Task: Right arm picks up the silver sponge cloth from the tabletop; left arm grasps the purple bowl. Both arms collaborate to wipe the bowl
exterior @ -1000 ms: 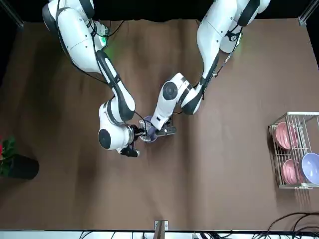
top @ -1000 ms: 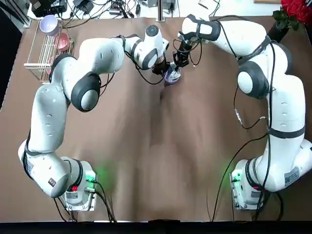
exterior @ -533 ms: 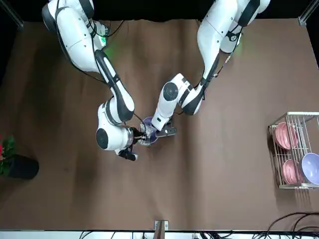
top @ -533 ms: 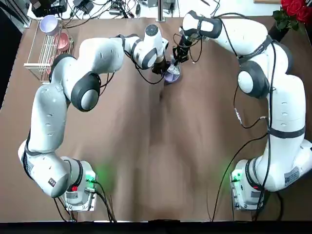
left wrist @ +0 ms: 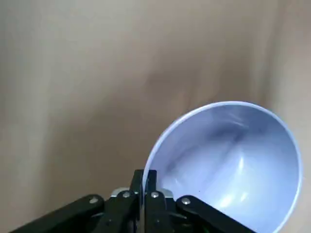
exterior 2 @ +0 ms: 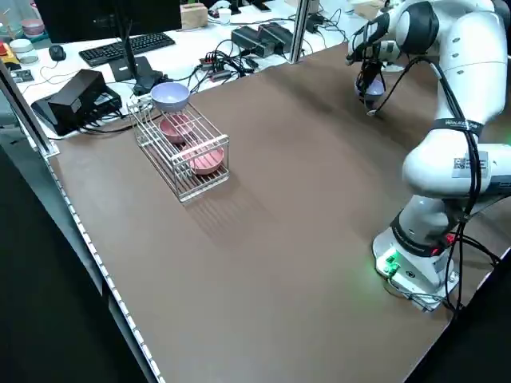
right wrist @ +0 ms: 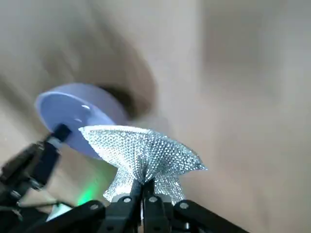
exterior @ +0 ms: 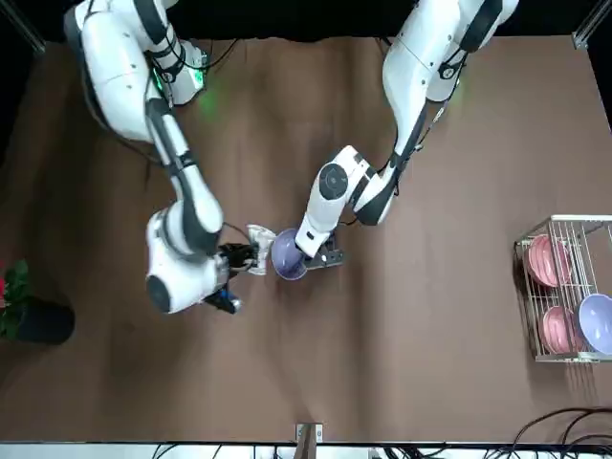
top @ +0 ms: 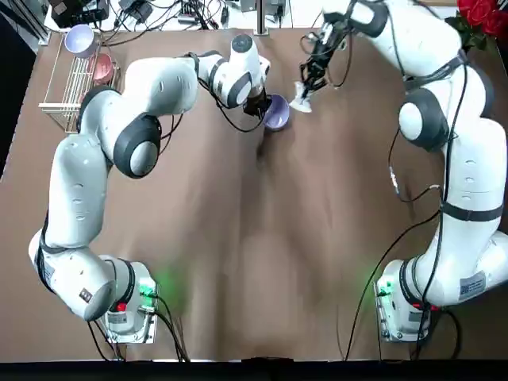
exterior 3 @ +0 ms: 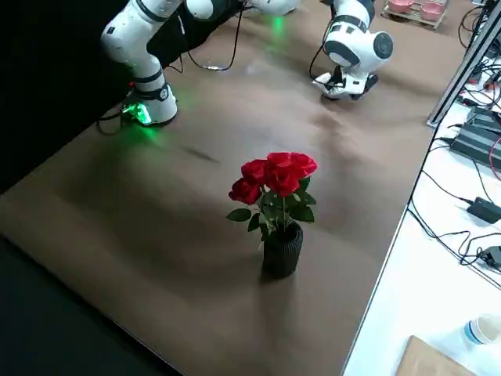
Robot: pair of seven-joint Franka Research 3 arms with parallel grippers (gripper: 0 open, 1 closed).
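Across the desk [top: 238,278], we have both arms reaching toward the far middle: the right arm [top: 470,186] from its side, the left arm [top: 77,182] from the other. The wire dish rack [exterior: 562,359] stands well apart, beyond the left arm. Between the arms, the purple bowl [left wrist: 233,165] hangs by its rim, which the left pincer [left wrist: 144,175] pinches. Just beside it is the silver sponge cloth [right wrist: 141,150], its gathered middle pinched in the right pincer [right wrist: 143,187], its ends flaring free.

We judge the step in hand to be drawing the cloth away after wiping. We should keep the left arm steady and carry the cloth away from the bowl. Hard pressure could twist the bowl at its one rim grip, and our pincers must not knock together.
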